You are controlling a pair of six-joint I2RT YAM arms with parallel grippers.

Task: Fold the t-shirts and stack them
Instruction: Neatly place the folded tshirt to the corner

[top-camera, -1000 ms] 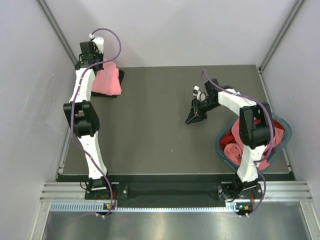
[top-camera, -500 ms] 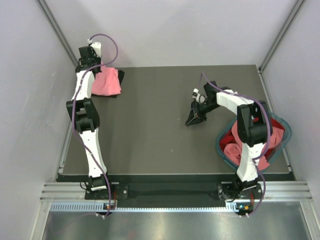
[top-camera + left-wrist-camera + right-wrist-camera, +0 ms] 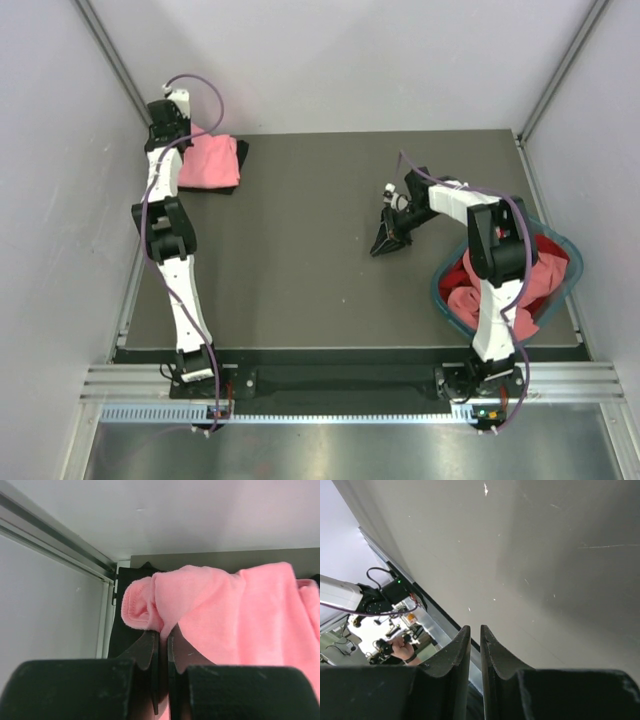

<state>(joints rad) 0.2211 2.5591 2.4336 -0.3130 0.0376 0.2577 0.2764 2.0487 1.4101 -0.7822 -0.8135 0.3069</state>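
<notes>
At the far left corner of the dark grey tabletop (image 3: 300, 220), the folded salmon-pink cloth t-shirt (image 3: 210, 162) lies on a black cloth t-shirt (image 3: 240, 152). The left gripper (image 3: 163, 632) has its jaws squeezed almost together on the pink one's rolled left edge. The right gripper (image 3: 475, 629) hovers over bare tabletop right of the middle, its jaws a narrow slit with nothing between them, while more red and pink t-shirts (image 3: 462, 285) sit bunched in the round teal plastic basket (image 3: 437, 285) by the right edge.
</notes>
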